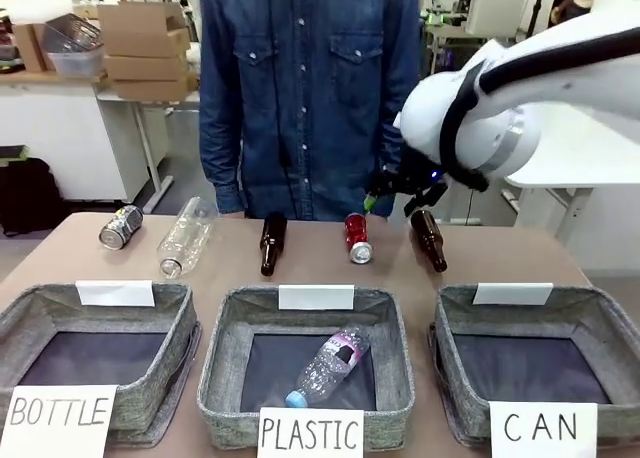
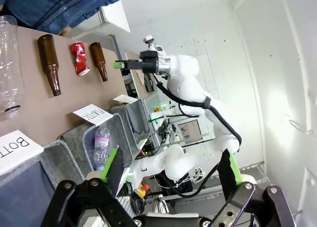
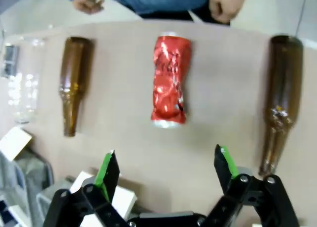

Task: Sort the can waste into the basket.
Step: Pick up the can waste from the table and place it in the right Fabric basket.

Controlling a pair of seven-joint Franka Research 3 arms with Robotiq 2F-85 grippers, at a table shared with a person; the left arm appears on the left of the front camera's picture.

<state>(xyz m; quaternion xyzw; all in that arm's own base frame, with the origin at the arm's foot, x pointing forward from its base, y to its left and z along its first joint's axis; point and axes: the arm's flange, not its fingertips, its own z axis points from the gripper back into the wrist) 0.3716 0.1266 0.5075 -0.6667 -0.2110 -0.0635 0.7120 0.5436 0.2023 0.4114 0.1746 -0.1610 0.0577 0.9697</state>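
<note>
1. Red can [image 3: 169, 81] lies crumpled on the desk [image 1: 320, 268] in the far row, between two brown bottles [image 1: 272, 243] and touching neither.
2. Right tool [image 3: 166, 160] hovers over the far side of the desk, near the red can. Its jaws are spread wide and hold nothing.
3. Silver can [image 1: 121, 227] lies at the far left of the desk, just beside a clear bottle [image 1: 184, 238] and well apart from the red can.
4. CAN basket [image 1: 600, 323] sits at the near right of the desk, with its dark bottom showing. Both cans lie outside it, across the desk.
5. Left tool [image 2: 173, 157] is held up off the desk, out of the front camera's view. Its jaws are wide apart with nothing between them.
6. PLASTIC basket [image 1: 225, 378] in the middle holds one plastic bottle [image 1: 325, 368] lying on its side.
7. Person [image 1: 300, 88] in a denim shirt stands at the far edge, behind the row.
</note>
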